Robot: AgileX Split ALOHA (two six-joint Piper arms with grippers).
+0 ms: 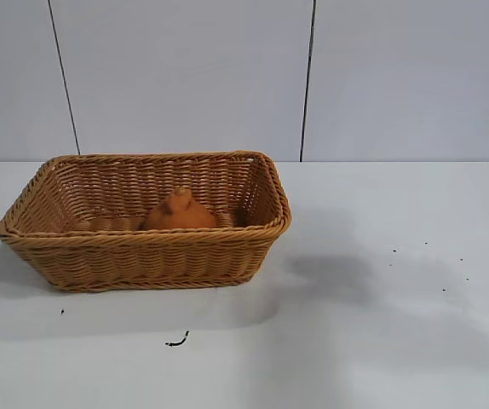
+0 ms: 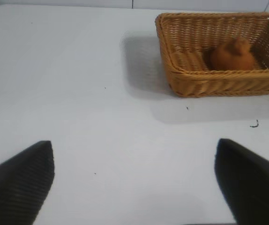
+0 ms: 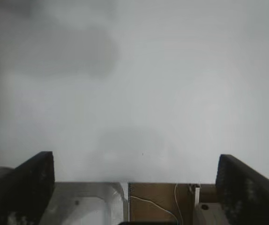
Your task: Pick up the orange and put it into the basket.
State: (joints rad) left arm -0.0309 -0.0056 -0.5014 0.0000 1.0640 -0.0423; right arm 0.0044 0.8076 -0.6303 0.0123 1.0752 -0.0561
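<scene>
Woven tan wicker all round the orange (image 1: 179,212), lying on the floor of the basket (image 1: 146,241) near the middle of its long front wall, knobby bump upward, skin dull and matte. Nothing held by either tool: left gripper (image 2: 134,180) released, its dark ribbed fingers (image 2: 24,180) spread wide over bare white table (image 2: 78,93), well short of the basket, which sits ahead and off toward one finger's side in the left wrist view. Right gripper (image 3: 134,180) likewise slack and wide open, fingers (image 3: 247,185) apart above plain table with only soft shadows ahead and no fruit or wicker in its line of sight. Judging from how things lie, placing looks done and only a clean retreat remains. Best handled by keeping both tools high and away from the braided rim, since the flared sides lean outward and a passing finger could catch the weave and drag the light basket across the smooth surface. No reason to reach back in: squat, rounded fruit of that kind probably rolls a little if nudged, though the ridged weave underneath should hold it. Slick, hard, faintly scuffed table, with a few dark specks and a small curled scrap (image 1: 176,341) in front of the basket, of no consequence to the job.
</scene>
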